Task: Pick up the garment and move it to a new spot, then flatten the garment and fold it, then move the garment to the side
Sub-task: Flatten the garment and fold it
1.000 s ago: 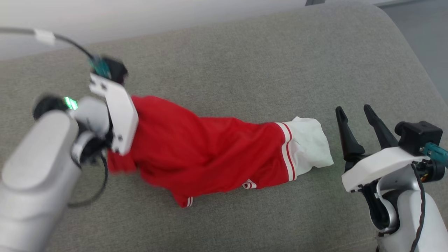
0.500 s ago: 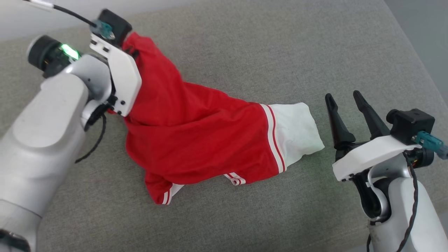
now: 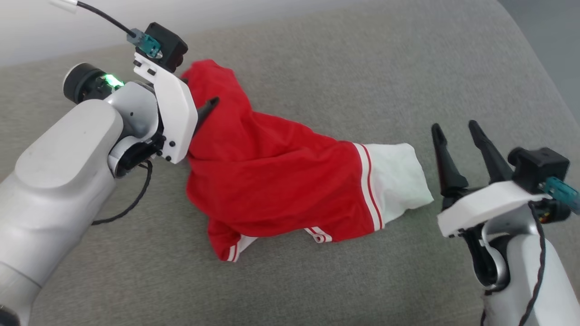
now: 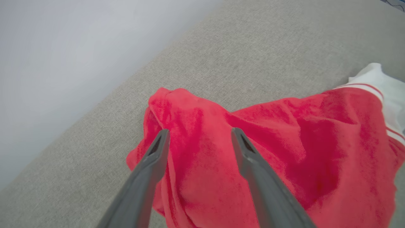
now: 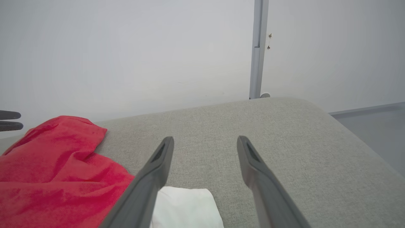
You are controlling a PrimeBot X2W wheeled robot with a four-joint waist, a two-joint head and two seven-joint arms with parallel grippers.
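The red shirt (image 3: 281,181) is lying bunched up on the grey upholstered surface (image 3: 344,68), stretched roughly left to right across the head view. Its white sleeve end (image 3: 401,176) points toward the robot's right side, and a thin red-and-white stripe band (image 3: 369,185) sits where the red meets the white. A couple of smaller striped edges (image 3: 233,251) poke out along the near side of the pile.

The left gripper (image 4: 198,134) is at the shirt's left end, where the fabric humps up into a little peak. Its fingers are spread apart with nothing pinched between them. In the left wrist view both dark fingers sit over the red cloth, but whether the tips actually touch it I can't tell.

The right gripper (image 3: 455,131) is parked just beside the white sleeve end, off the fabric, fingers also wide apart and pointing away from the robot. The right wrist view shows bare grey upholstery between them, with the white cloth low down by the left-hand finger.

Behind the surface there's a pale wall (image 5: 126,47) and a grey metal post (image 5: 258,47) standing against it.
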